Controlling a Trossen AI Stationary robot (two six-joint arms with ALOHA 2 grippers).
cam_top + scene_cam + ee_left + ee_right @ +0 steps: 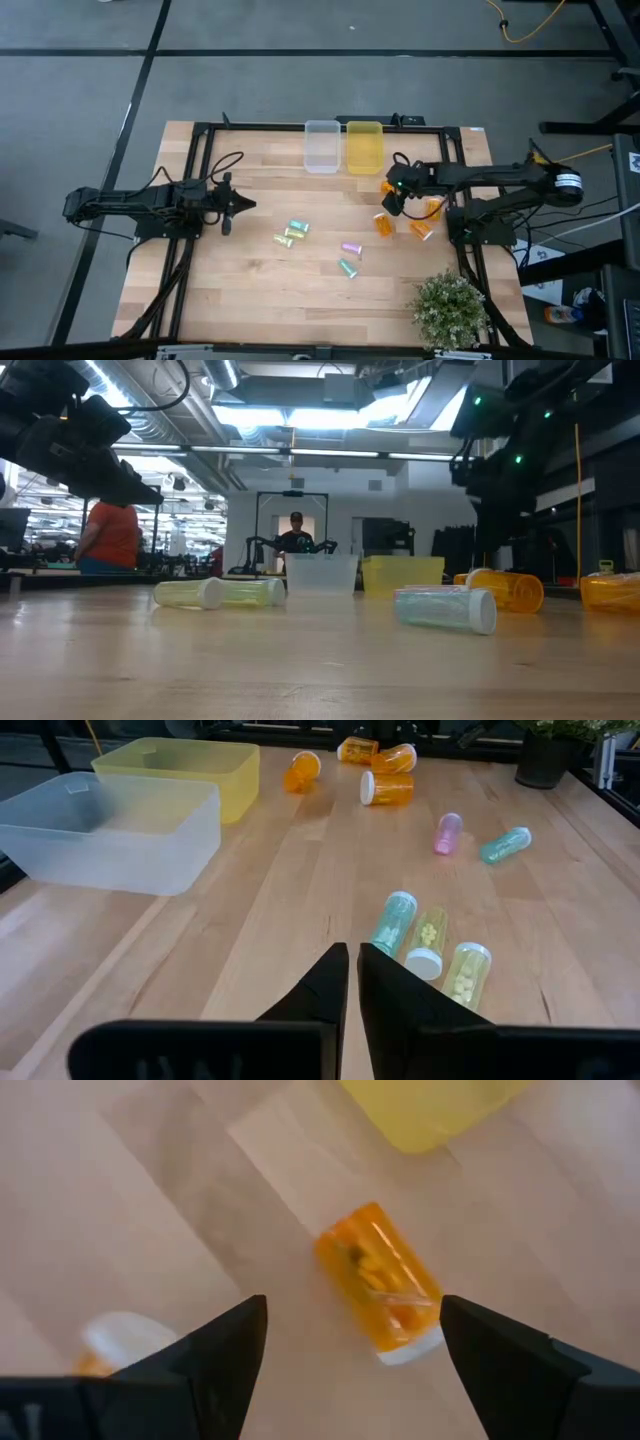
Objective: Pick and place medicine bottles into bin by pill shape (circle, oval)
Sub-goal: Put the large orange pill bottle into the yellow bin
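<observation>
My right gripper [392, 198] [352, 1318] is open and hovers above an orange bottle [380, 1288] that lies on its side on the table, white cap down in the wrist view, just short of the yellow bin [430, 1108]. Its fingers stand on either side of the bottle without touching it. Other orange bottles [386, 222] [421, 229] [434, 208] lie nearby. Three pastel bottles [291, 234] lie side by side at mid-table, with a pink one [351, 247] and a teal one [348, 267] farther right. My left gripper [244, 205] [352, 970] is shut and empty, left of the pastel bottles.
A clear bin [322, 146] and the yellow bin [364, 146] stand side by side at the table's far edge. A potted plant [450, 310] stands at the near right corner. Beyond the table, people show in the low view [296, 532].
</observation>
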